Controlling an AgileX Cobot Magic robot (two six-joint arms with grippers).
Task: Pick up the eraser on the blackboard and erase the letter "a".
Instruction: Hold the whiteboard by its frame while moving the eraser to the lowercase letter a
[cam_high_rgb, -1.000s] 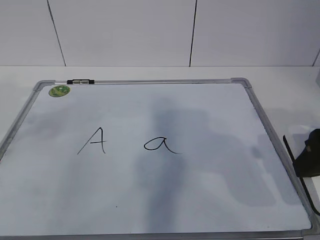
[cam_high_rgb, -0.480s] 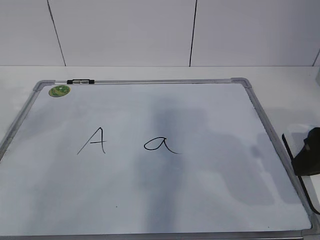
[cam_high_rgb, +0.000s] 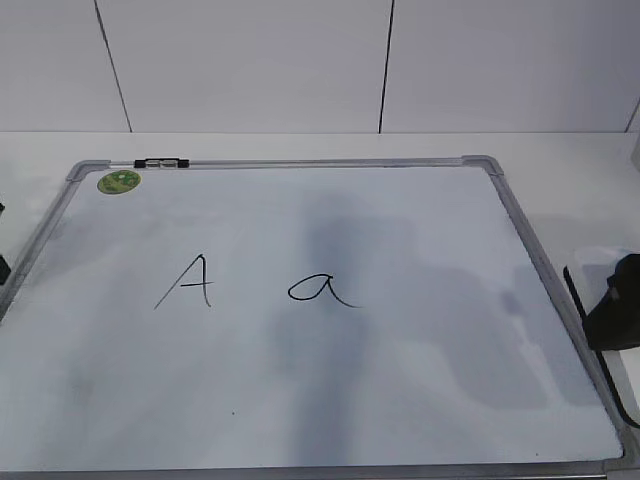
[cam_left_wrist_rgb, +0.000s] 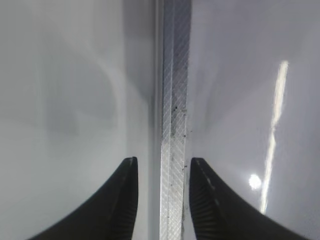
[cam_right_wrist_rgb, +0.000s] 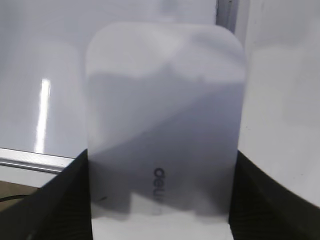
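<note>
Large white rectangular whiteboard with grey metal frame (cam_high_rgb: 520, 235) lies flat on white table (cam_high_rgb: 580, 170). Round green sticker (cam_high_rgb: 119, 182) sits at far left corner. Black marker writing on board: angular capital "A" (cam_high_rgb: 188, 281), and just right of it small cursive letter "a" (cam_high_rgb: 318, 290), both intact.

Flat white plastic eraser with rounded corners (cam_right_wrist_rgb: 162, 130) is clamped between fingers of right gripper (cam_right_wrist_rgb: 160, 200); grey print on top reads "deli".

Left gripper (cam_left_wrist_rgb: 161, 200) has fingers apart, one each side of frame edge.
</note>
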